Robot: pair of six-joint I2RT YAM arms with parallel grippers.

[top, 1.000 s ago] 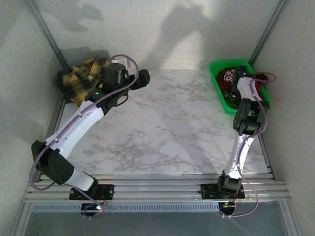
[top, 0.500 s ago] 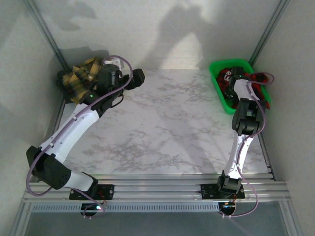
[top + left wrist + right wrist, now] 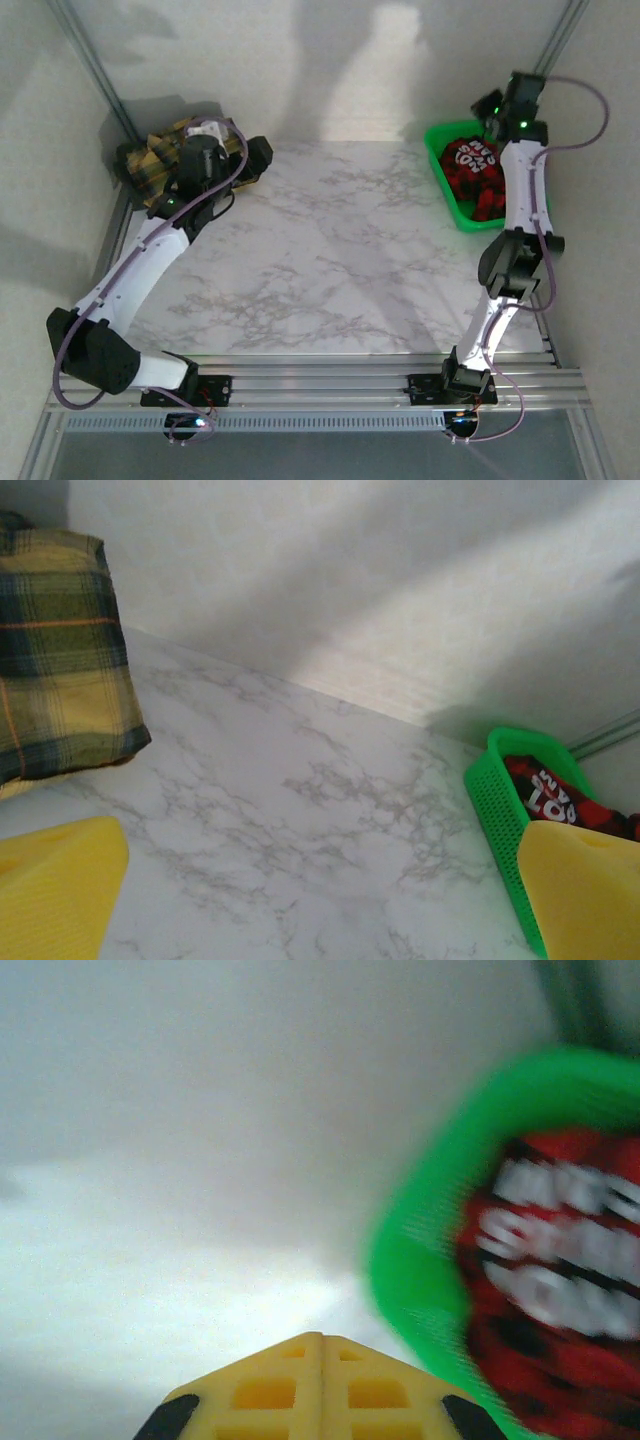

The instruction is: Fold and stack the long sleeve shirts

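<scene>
Right gripper point(image 3: 320, 1345) has risen from the tray point(image 3: 436, 160), jaws clenched empty; the red shirt point(image 3: 475, 170) remains inside. Left gripper point(image 3: 320, 890) stands released. A regrasp is likely needed.

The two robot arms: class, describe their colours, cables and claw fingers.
Both the left arm and the right arm have white links, black joint housings and a mauve cable looping alongside; each shows a small green light. The left claw has plain yellow fingers; the right claw has yellow fingers with square recesses and black corner patches.
</scene>
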